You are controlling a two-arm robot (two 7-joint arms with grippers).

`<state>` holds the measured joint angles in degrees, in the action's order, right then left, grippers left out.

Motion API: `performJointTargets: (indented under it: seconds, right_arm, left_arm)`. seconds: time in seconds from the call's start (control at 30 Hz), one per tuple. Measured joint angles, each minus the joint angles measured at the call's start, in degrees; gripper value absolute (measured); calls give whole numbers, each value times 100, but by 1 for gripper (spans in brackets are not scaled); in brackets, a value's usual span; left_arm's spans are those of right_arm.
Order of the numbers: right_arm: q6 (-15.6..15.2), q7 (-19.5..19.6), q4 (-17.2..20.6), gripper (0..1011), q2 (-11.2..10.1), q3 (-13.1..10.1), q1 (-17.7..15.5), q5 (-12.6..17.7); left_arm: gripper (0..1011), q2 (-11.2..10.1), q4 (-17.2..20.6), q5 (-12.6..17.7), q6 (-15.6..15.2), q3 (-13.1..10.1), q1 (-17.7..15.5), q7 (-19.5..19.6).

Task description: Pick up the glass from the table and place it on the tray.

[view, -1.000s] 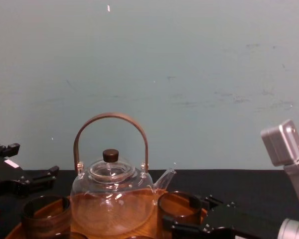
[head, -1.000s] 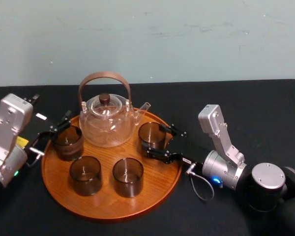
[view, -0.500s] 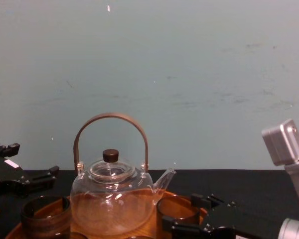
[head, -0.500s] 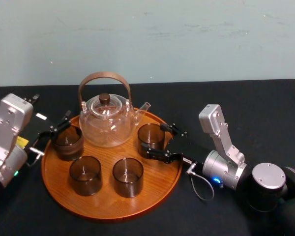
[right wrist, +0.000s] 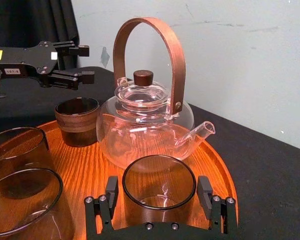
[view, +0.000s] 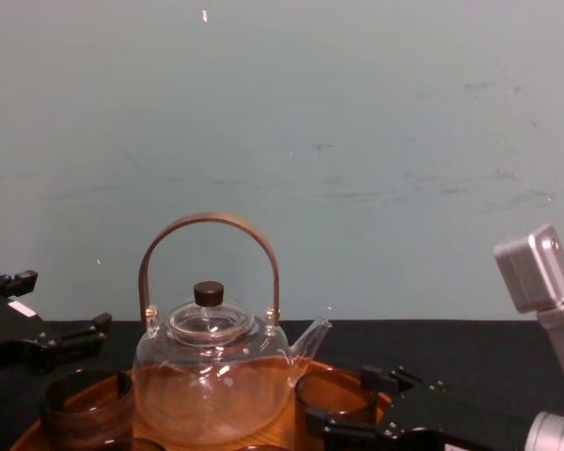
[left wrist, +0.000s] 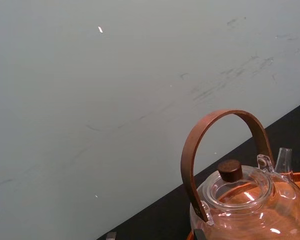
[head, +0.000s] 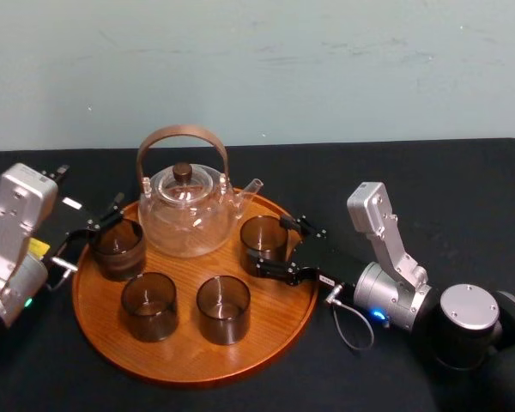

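Note:
The glass (head: pixel 264 239), a smoky tumbler, stands upright on the round wooden tray (head: pixel 266 319) just right of the teapot's spout. My right gripper (head: pixel 270 243) is open around it. In the right wrist view the glass (right wrist: pixel 159 186) sits between the fingers (right wrist: pixel 111 192) with a thin gap on each side. The chest view shows the same gripper (view: pixel 348 404) low at the tray's right side. My left gripper (head: pixel 99 225) hangs open at the tray's left rim, just behind another glass (head: pixel 118 247), holding nothing.
A clear glass teapot (head: pixel 186 210) with a brown hoop handle stands at the back of the tray. Two more smoky glasses (head: pixel 148 305) (head: pixel 223 309) stand at the tray's front. Black tablecloth (head: pixel 429 189) surrounds the tray, with a pale wall behind.
The glass has sunk slightly onto the tray, and my right gripper's fingers have spread off its sides. The left arm has not moved.

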<state>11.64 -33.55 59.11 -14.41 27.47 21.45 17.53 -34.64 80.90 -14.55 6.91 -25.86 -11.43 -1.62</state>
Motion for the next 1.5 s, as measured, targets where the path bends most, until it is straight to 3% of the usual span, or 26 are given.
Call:
performJointTargets:
  seconds: [0.63, 1.5]
  right_arm:
    - [44, 9, 2, 1002, 2, -44, -4, -2]
    - [114, -45, 900, 1002, -285, -167, -270, 204]
  left_arm:
    - [1001, 0, 0, 0, 0, 0, 0, 0]
    - [1001, 0, 0, 0, 0, 0, 0, 0]
